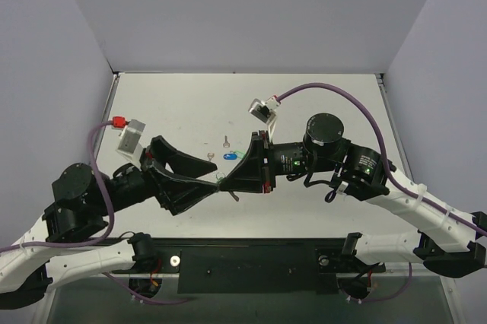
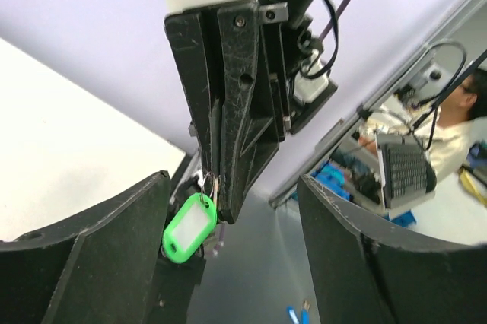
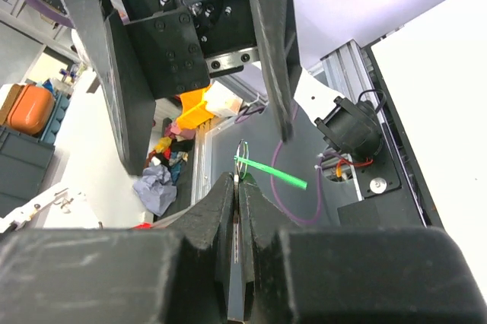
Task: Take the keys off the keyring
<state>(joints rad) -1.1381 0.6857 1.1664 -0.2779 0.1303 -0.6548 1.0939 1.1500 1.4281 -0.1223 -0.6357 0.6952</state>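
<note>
The right fingers [image 1: 242,175], closed on the keyring [image 2: 208,181], point into the gap between the wide-apart left fingers [image 1: 181,161]. A green tag [image 2: 190,227] hangs there too, so there is little room in it. Small keys [image 1: 228,156] lie just behind them. Farther back the table [image 1: 175,103] gives wide room.

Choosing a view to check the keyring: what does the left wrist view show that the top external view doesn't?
Only left wrist: the green tag face-on, hanging from the keyring pinched in the shut right gripper. Only top external: both arms whole, and a bare silver key farther back on the table. Both: the left gripper open around the right gripper's tip, and a blue key on the table.
</note>
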